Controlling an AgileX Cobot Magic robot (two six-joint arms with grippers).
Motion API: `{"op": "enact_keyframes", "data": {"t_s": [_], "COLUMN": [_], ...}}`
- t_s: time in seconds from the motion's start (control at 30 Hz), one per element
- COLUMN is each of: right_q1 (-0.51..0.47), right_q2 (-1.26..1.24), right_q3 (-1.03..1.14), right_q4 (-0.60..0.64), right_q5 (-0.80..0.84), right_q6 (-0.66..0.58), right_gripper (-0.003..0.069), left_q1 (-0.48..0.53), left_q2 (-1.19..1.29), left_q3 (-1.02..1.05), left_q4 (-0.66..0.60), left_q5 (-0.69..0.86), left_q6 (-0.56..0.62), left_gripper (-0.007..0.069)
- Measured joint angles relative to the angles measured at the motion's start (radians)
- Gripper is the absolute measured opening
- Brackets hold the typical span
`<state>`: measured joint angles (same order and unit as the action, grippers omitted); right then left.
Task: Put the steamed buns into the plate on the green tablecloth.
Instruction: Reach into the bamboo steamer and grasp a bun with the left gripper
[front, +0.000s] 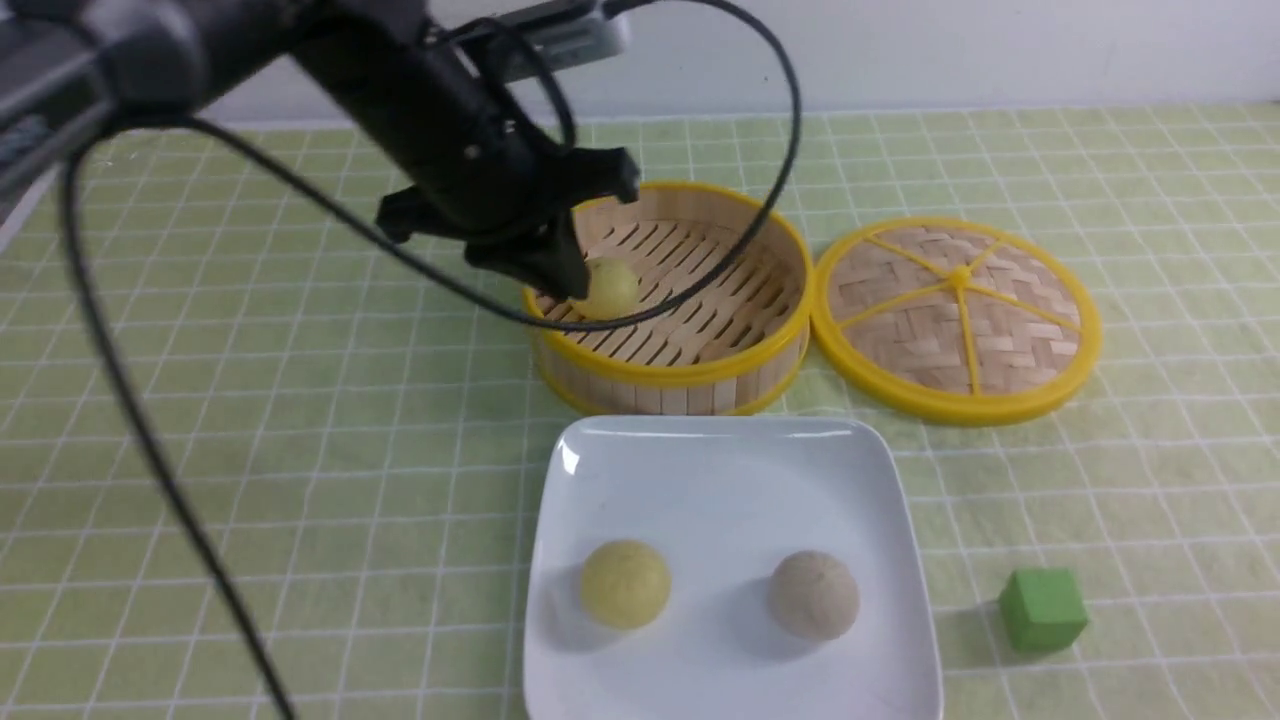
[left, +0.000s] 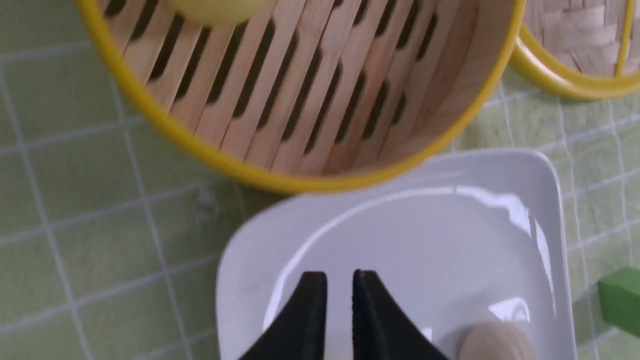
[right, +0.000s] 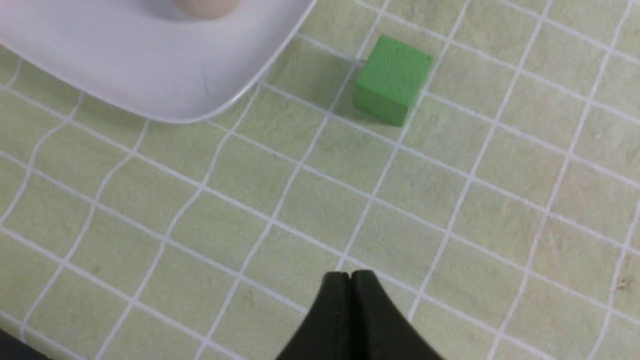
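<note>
- Green tablecloth (front: 300, 450) is spread over the desk
- Two steamed buns (front: 625, 584) are seen on the near plate (front: 720, 470), a third bun (front: 608, 288) in the steamer (front: 700, 375)
- Left gripper (left: 339, 281) is held barely parted, right gripper (right: 350, 280) closed, both empty

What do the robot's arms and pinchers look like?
The left arm is black and chunky, with thin black cables looping off it and a light grey box mounted on it. The left gripper and the right gripper each end in two flat black fingers that taper to points.
</note>
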<state>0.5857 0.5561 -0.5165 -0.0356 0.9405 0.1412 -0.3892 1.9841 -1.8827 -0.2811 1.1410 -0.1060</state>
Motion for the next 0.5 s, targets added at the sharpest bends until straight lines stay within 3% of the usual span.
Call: {"op": "enact_keyframes", "data": {"t_s": [0.23,0.5], "right_q1": [0.000,0.000], "right_q2": [-0.049,-0.050], "right_q3": [0.058,0.061], "right_q4": [0.001,0.001], "right_q5": [-0.065,-0.070], "right_q6": [0.003,0.003], "right_gripper": [-0.0006,-0.0001], "left_q1": [-0.017,-0.016], "left_q2": [0.349,0.493], "left_q3": [-0.482,-0.623], "left_q4": [0.128,0.225], "left_q5": [0.088,0.097], "left_q6": [-0.084,-0.097], "left_gripper": [0.0381,0.0428]}}
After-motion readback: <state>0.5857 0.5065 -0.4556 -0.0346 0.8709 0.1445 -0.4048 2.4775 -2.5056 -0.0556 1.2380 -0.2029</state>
